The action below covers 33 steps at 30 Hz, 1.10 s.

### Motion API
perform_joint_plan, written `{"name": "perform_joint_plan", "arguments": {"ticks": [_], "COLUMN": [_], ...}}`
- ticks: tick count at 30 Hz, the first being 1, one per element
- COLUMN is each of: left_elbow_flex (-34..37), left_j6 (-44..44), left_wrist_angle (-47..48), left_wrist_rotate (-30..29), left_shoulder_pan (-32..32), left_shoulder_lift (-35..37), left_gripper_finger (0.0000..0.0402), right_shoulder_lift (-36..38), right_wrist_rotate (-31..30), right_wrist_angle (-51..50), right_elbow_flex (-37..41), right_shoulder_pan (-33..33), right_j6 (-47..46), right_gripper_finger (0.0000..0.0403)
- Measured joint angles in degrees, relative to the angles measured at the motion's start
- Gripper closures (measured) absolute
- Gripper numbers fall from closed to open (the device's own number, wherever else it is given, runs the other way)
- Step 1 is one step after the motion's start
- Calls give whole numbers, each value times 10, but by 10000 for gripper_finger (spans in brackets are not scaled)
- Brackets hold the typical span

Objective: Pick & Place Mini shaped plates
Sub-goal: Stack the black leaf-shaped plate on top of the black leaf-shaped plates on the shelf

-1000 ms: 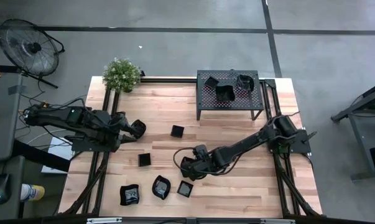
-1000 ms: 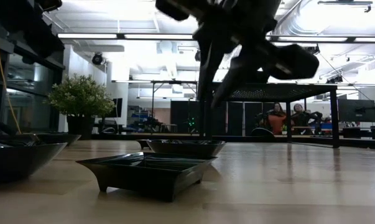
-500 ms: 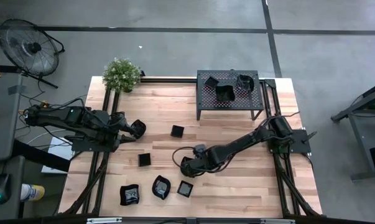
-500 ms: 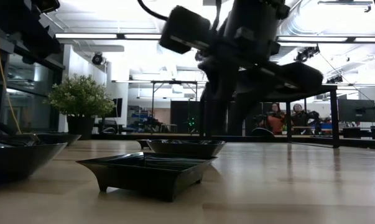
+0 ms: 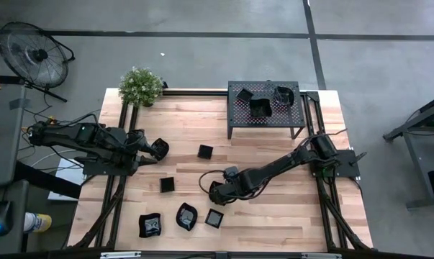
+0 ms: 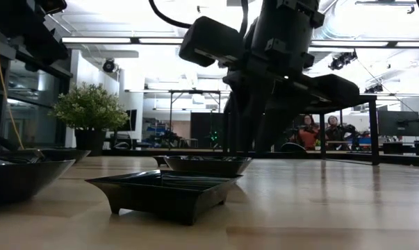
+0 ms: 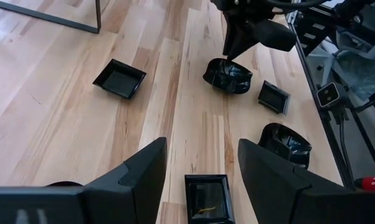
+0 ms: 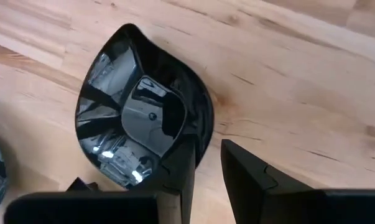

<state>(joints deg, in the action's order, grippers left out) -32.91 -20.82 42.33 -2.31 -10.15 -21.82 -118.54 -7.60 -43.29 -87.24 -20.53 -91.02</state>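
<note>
right gripper (image 8: 203, 177) straddles the rim of a leaf-shaped plate (image 8: 137, 134), one finger inside at its five o'clock edge, jaws part-open, not yet pinching; left gripper (image 7: 203, 165) waits open.

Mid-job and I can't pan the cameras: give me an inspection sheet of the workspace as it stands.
Surface: wooden table, bare planks between items.
Job's things: three mini plates on the rack; six loose plates on the table, plus a leaf-shaped plate under the right arm.
Clutter: potted plant at a table corner.
End effectors: right end effector open, straddling the leaf-shaped plate's rim; left end effector open, above the table, holding nothing.
Cables: cable loop on the right arm.
Surroundings: floor fan; people seated beyond the table.
</note>
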Motion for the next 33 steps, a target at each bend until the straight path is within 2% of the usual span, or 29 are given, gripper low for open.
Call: {"name": "perform_joint_plan", "arguments": {"ticks": [26, 33], "left_elbow_flex": [0, 0], "left_j6": [2, 2], "left_wrist_angle": [0, 0], "left_wrist_rotate": [2, 2], "left_shoulder_pan": [0, 0], "left_shoulder_lift": [0, 0], "left_gripper_finger": [206, 206], "right_shoulder_lift": [-21, -26], "right_wrist_rotate": [-5, 2], "right_wrist_angle": [18, 23], "right_elbow_flex": [0, 0], "right_shoulder_pan": [7, 15], "right_j6": [6, 18], "right_gripper_finger": [329, 346]}}
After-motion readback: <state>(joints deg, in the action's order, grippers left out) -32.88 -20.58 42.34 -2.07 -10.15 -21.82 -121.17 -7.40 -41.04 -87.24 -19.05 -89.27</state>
